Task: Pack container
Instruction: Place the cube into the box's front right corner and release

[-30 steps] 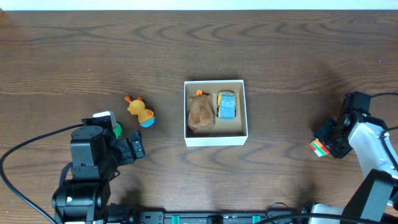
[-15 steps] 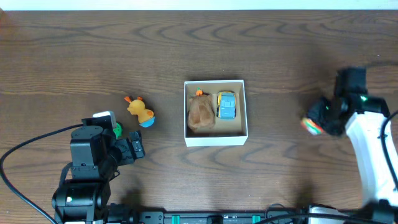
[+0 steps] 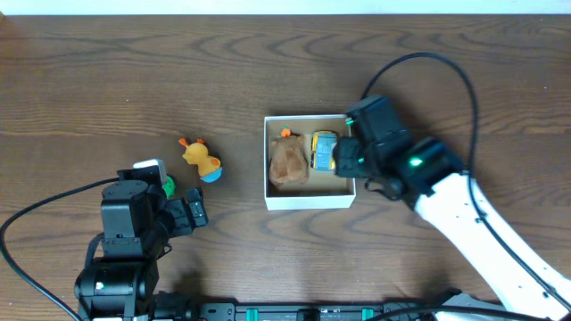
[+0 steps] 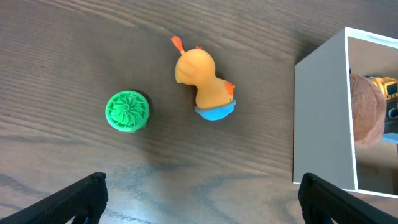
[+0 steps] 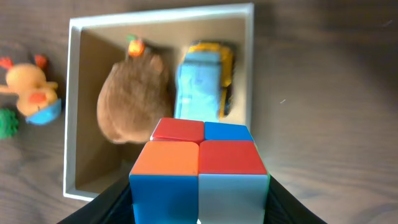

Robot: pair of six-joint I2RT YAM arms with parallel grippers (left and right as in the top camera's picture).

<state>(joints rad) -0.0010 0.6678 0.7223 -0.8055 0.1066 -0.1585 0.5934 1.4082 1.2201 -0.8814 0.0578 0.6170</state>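
Mid-carry in the packing: a piece brought over the container (image 3: 308, 202), not yet dropped. Nearest, at seven o'clock on the table (image 3: 268, 62): the left gripper (image 4: 211, 199), spread wide and holding nothing. Just beyond it, toward one o'clock, a green disc (image 4: 127, 112) and an orange duck (image 4: 204, 84), loose on the wood and apart from the container. Farther in, at the table's middle, that container, open-topped, with a brown plush (image 3: 287, 162) on its nine o'clock side and a blue-and-yellow car (image 3: 325, 152) beside it toward three. Over its three o'clock wall, the right gripper (image 3: 346, 157), clamped on a coloured cube (image 5: 199, 168). Next, probably: nudge toward nine, aim for the bare strip along the six o'clock wall, lower, then let go. Little room there, so likely to catch the rim or land on the car unless squared up first.
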